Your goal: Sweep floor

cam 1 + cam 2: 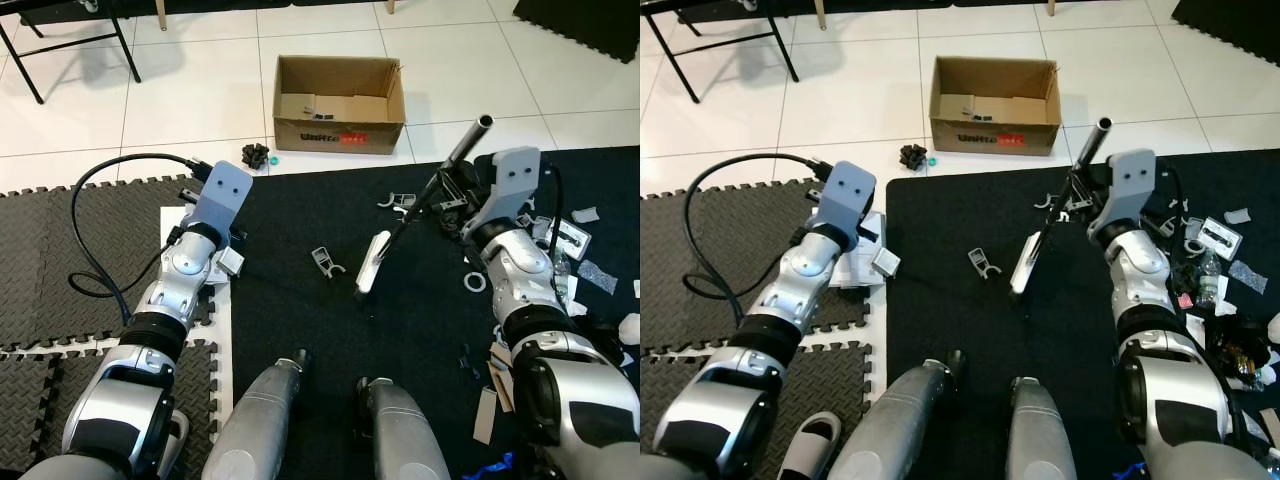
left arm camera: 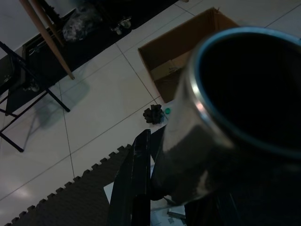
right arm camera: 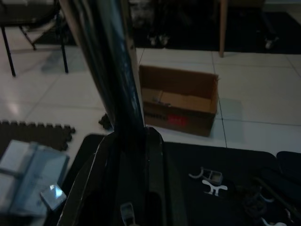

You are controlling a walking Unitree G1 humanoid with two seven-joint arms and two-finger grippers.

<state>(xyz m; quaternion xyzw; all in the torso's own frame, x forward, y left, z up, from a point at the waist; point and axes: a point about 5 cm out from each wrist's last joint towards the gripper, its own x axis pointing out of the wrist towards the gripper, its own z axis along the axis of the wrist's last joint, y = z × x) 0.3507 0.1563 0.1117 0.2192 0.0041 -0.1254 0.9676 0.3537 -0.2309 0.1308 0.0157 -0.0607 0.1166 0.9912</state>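
The right gripper (image 1: pixel 1077 196) is clamped on the broom (image 1: pixel 1058 214), whose white head rests on the black mat (image 1: pixel 970 310) below the cardboard box (image 1: pixel 994 104). The left gripper (image 2: pixel 141 188) grips a metal tube (image 2: pixel 197 136).

1. The floor (image 1: pixel 200 100) is white tile farther out, with a black mat (image 1: pixel 420 320) and grey foam mats (image 1: pixel 60 250) laid on it.
2. An open cardboard box (image 1: pixel 339 103) sits on the tile, beyond the right pincer (image 1: pixel 447 196).
3. A white brush head (image 1: pixel 373 261) rests on the black mat, just left of the right pincer.
4. Small white clips (image 1: pixel 328 261) and paper scraps (image 1: pixel 585 270) lie scattered around that pincer.
5. A black cable (image 1: pixel 95 230) loops over the grey mats left of the left pincer (image 1: pixel 205 180).
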